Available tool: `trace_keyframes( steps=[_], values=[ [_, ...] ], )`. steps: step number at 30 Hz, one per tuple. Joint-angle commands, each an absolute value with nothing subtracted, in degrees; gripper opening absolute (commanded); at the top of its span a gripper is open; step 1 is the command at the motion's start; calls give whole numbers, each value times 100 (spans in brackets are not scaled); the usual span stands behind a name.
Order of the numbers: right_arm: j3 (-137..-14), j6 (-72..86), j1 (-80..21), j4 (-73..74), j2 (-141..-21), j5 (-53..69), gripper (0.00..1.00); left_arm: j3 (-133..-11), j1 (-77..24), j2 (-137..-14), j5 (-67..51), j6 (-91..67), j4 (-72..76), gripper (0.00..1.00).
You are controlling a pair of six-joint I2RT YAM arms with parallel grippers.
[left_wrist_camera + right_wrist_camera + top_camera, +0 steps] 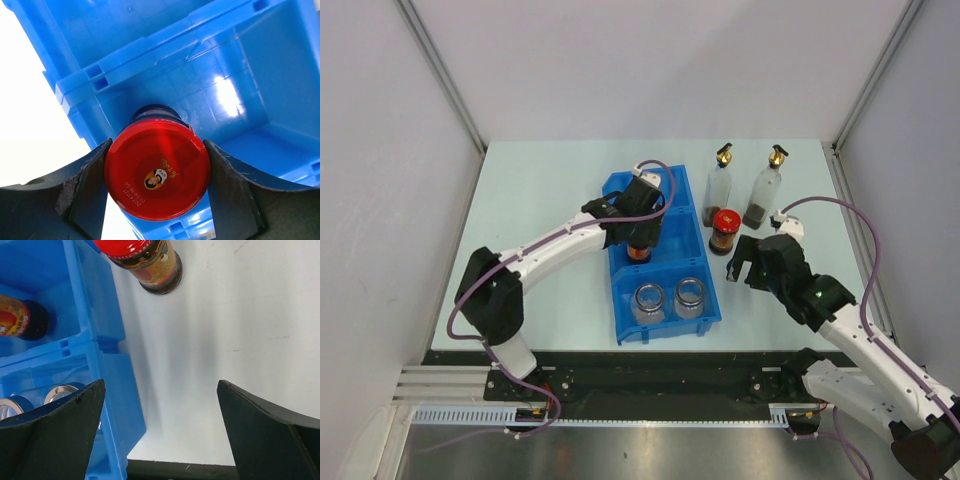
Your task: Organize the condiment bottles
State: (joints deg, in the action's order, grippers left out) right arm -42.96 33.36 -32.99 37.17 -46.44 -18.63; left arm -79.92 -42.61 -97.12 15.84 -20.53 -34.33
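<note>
The left gripper (157, 150) clamps the lid of a red-lidded jar (156, 176) in the middle compartment of the blue bin (692, 215), two silver-lidded jars (648, 300) filling the near one, while the right gripper (745, 262), wide open and empty, faces the second red-lidded jar (724, 231) and two tall bottles (717, 188) on the table (540, 190).

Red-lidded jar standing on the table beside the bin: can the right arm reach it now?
Probably yes. The right gripper is open and empty, just on the near side of the jar, with bare table between them. The blue bin sits close beside it and two tall bottles stand behind.
</note>
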Motion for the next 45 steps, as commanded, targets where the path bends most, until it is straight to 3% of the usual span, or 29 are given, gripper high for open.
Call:
trace_keyframes(
  steps=[1,8,15,16,18,19,24,35,45],
  values=[
    [-4298,3226,-3191,3428,-4632,-1696,100,-7850,-4219,-9528,1749,-2144,-2787,0],
    [-4298,3190,-3085,3419,-4719,-1626,100,-7532,-4210,-9518,1740,-2153,-2672,1],
    [-4298,3190,-3076,3410,-4764,-1600,100,-7339,-4192,-9492,1740,-2188,-2654,23],
    [-4298,3182,-3067,3410,-4764,-1608,100,-7330,-4201,-9483,1749,-2188,-2663,42],
    [-4298,3129,-3059,3393,-4790,-1582,100,-7339,-4192,-9466,1819,-2188,-2715,58],
    [-4298,3120,-3059,3366,-4799,-1599,100,-7356,-4192,-9466,1863,-2162,-2742,77],
    [-4298,3024,-2989,3305,-4913,-1644,100,-7365,-4192,-9299,1933,-2039,-2698,98],
    [-4499,2655,-2813,2576,-5229,-1547,100,-7322,-4263,-8124,2101,-1977,-2962,100],
    [-5229,2092,-2646,1759,-6617,-1477,100,-6364,-4271,-6321,2215,-2162,-3559,100]
  ],
)
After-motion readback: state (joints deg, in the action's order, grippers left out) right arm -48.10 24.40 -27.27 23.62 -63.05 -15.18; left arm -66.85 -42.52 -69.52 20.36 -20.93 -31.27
